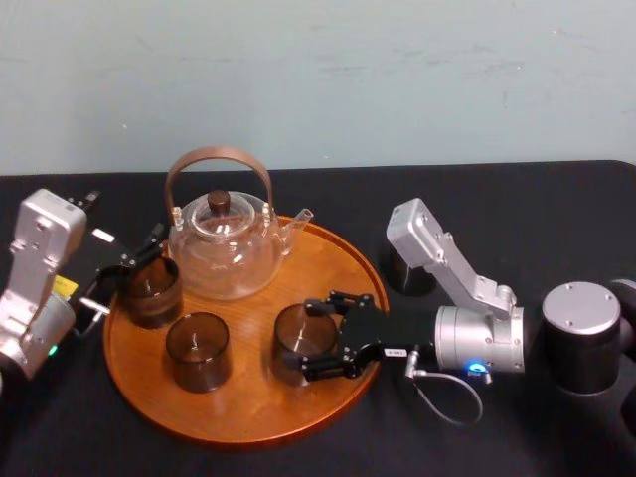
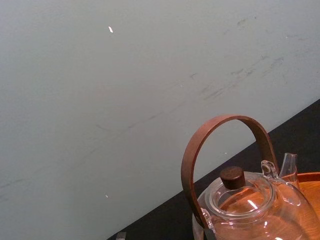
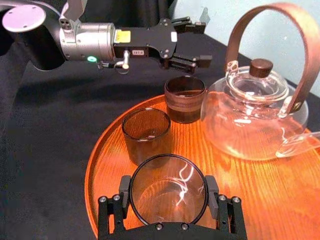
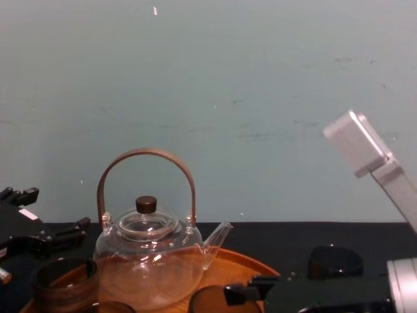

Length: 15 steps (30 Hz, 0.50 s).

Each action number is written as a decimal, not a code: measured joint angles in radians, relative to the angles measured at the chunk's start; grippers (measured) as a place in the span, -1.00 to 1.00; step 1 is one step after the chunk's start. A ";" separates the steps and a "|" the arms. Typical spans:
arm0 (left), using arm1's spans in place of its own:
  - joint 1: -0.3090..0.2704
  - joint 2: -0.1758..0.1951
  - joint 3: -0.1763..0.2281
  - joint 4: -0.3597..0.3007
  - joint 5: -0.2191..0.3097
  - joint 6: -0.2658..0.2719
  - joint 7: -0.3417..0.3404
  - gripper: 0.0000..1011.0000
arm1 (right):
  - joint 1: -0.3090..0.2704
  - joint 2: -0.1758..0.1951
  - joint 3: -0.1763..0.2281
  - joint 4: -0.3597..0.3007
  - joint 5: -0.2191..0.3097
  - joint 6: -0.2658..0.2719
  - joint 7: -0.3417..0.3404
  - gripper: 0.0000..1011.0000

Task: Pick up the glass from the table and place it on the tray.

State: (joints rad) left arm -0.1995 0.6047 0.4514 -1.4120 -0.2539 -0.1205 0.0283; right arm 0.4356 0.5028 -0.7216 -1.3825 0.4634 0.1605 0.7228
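Two glasses are standing on the tray (image 1: 248, 419) in front of the teapot (image 1: 224, 248). My right claw (image 1: 314, 341) is stretching in from the right and clenching the glass (image 1: 293, 338), one finger on each side. The glass is held just above the tray's front right part. A second glass (image 1: 197, 350) is sitting to its left, near but apart. A third glass (image 1: 151, 290) is standing at the tray's left edge, just beside the teapot. My left claw (image 3: 204, 42) is hovering spread open just behind that third glass. The teapot's spout is pointing right. A dark cup (image 1: 405, 273) is sitting on the black worktop (image 1: 517, 199) behind my right arm.
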 joint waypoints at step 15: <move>0.000 0.000 0.000 0.000 0.000 0.000 0.000 0.98 | -0.004 -0.011 -0.016 0.026 -0.006 0.012 0.009 0.79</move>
State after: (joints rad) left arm -0.1995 0.6047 0.4514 -1.4119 -0.2539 -0.1206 0.0283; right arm 0.4316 0.4916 -0.7379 -1.3562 0.4571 0.1722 0.7317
